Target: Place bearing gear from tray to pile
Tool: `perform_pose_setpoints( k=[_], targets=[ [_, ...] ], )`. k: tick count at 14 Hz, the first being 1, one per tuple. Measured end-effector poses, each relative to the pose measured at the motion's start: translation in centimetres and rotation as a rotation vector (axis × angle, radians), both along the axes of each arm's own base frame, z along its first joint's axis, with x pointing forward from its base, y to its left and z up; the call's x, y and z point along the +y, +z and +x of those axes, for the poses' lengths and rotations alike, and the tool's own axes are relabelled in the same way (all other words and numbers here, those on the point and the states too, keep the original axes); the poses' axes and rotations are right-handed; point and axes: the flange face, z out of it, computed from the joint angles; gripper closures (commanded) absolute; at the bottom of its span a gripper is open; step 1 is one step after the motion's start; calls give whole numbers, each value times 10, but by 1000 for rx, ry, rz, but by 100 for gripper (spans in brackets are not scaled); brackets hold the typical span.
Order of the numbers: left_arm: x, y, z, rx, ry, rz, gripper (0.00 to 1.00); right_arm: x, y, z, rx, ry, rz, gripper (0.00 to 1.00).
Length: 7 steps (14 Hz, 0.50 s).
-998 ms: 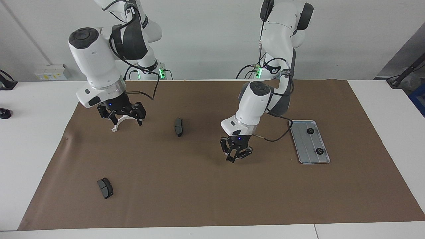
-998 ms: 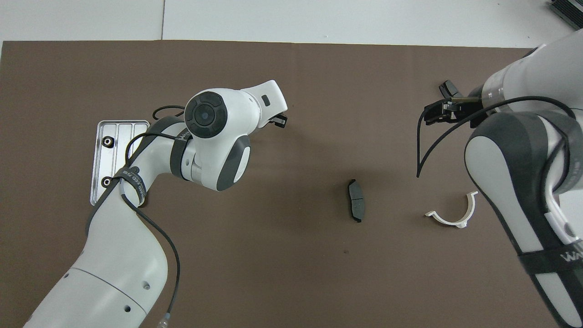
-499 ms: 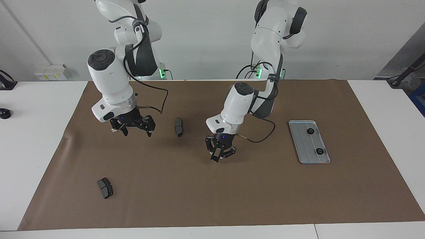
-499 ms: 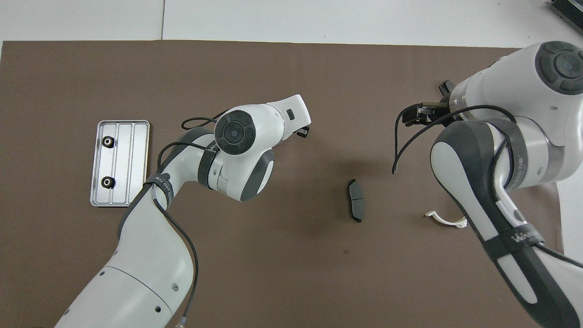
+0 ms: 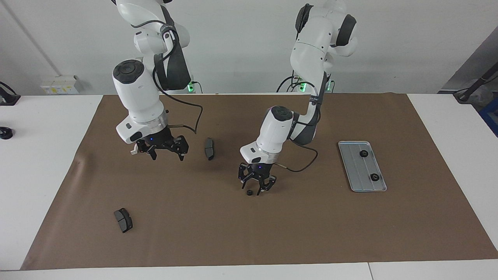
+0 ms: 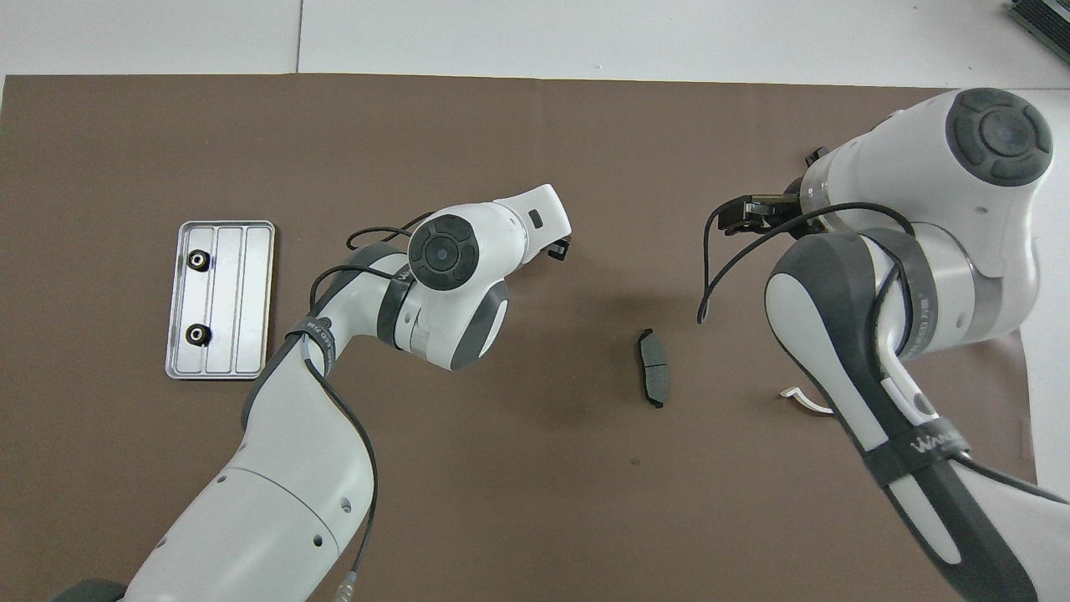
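Beneath parted left fingers (image 5: pixel 263 190), bearing gear (image 5: pixel 249 192)

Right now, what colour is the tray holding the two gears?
Silver-grey metal tray with lengthwise ridges; clearest in the overhead view.

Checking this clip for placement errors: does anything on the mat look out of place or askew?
One thing: a small black gear lies on the bare mat under the open left gripper, apart from the brake pads and the white bracket it should join. Two gears sit upright in the tray. The open right gripper is up beside the bracket.
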Motion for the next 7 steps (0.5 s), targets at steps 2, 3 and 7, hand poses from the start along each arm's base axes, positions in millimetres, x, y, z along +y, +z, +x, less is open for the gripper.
perform_pose_setpoints(
  k=[2,3,7],
  targets=[
    [15,10,2,36,15,30,0,10,-4,1,-10,1,5,0],
    [28,18,3,56,28,49,0,22,-7,1,-15,3,10,0],
    [107,56,5,188,114,117,0,81,-19,2,-53,13,27,0]
  ],
)
